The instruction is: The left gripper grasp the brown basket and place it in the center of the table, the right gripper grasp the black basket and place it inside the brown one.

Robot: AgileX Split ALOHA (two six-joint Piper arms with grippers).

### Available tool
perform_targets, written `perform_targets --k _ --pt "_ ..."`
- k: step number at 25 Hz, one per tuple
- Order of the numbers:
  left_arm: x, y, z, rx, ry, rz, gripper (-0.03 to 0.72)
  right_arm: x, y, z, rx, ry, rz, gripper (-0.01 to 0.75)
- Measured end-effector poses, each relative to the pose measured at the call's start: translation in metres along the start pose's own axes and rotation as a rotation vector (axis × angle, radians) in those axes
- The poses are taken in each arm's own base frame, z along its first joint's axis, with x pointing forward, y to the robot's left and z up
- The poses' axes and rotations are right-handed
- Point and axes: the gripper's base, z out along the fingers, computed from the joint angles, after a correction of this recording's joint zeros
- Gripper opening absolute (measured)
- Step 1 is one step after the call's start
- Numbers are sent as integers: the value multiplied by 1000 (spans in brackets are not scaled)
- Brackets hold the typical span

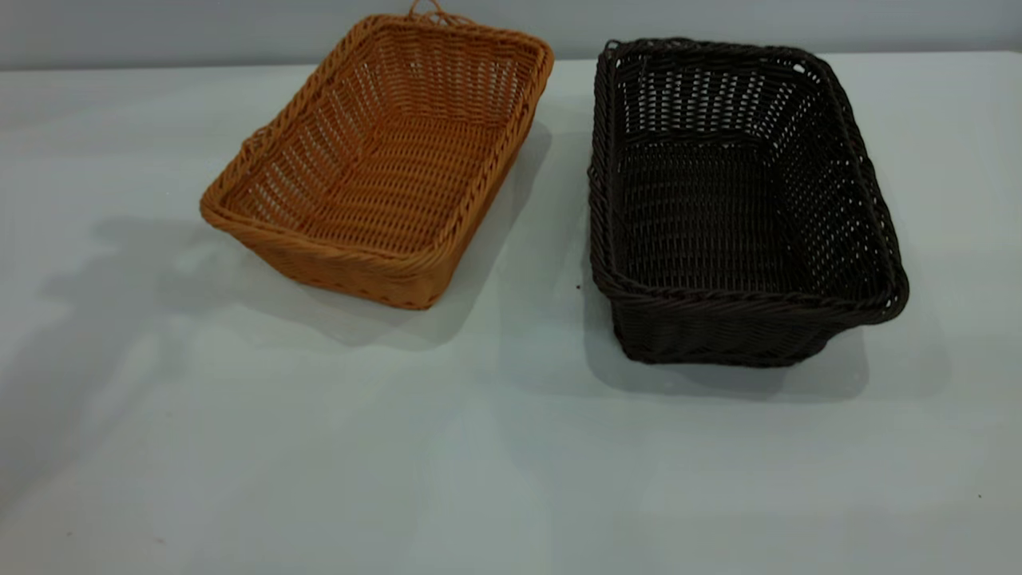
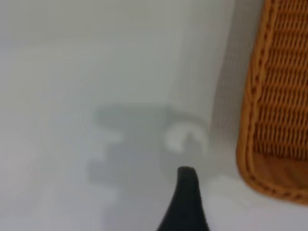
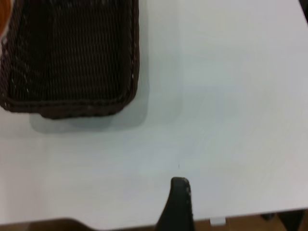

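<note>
Sitting side by side but apart on the table (image 1: 495, 479), the brown basket (image 1: 383, 160) and the black basket (image 1: 734, 208) both hold nothing, so no stacking has begun. I think each waits near its own arm. Only one dark tip of the left gripper (image 2: 185, 202) and one of the right gripper (image 3: 177, 204) shows, so I cannot tell how wide either one is.

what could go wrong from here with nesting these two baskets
1. The brown basket and the black basket look about the same size, so the black one may jam on the brown rim instead of seating inside.
2. The brown basket sits angled while the black one lies straighter; unless aligned, corners could catch.
3. Both rest close together on the table, so lifting one by its sloping open-weave wall might nudge the other.
</note>
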Motion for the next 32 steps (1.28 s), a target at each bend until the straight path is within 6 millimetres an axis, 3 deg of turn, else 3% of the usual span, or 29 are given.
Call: perform_targets --k 10,17,22,27,32 --pt "-20 -24 112 32 99 73 566 -39 5 -17 -7 18 20 594" --pt "-33 -39 174 46 114 99 566 -53 10 9 -50 173 60 594" --pt "-36 -54 198 60 118 127 543 -63 17 36 -113 313 117 594" --pt "-29 -58 219 63 140 131 399 -73 29 71 -245 454 189 594" --pt "-29 -57 222 64 148 139 114 -80 43 111 -385 584 300 594"
